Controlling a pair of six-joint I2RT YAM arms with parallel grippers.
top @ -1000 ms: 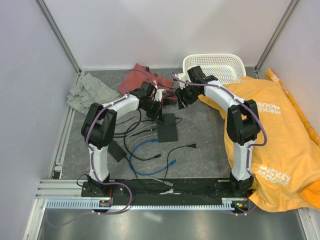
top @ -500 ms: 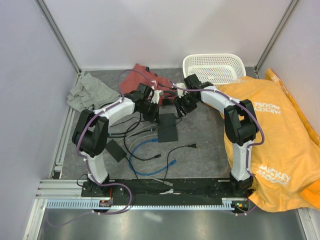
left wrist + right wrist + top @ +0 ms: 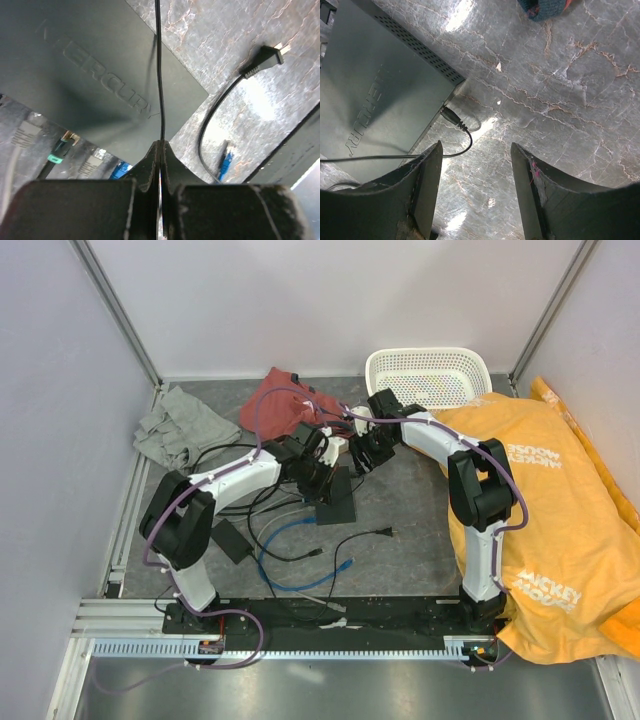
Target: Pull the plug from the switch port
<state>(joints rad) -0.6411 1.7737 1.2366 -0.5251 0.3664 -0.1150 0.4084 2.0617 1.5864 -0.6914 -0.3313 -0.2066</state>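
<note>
Where the left tool (image 3: pixel 160 150) sits low in its wrist view, it pinches a thin black cable (image 3: pixel 159 75) that crosses the switch (image 3: pixel 337 502). That flat box lies mid-frame on the bench (image 3: pixel 420 530) in the top view, long axis running top to bottom. In the right wrist view the plug (image 3: pixel 451 115) points up-left into its edge, with the right tool (image 3: pixel 476 150) spread just below.

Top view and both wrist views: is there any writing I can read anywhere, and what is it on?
"MERCURY": raised letters on the top of the black box, seen in both wrist views.
"MICKEY MOUSE": white print on the yellow cloth, low on the right in the top view.
"MICKEY MOUSE": again on the same cloth, upside down, by the right arm.
Nothing else is readable.
</note>
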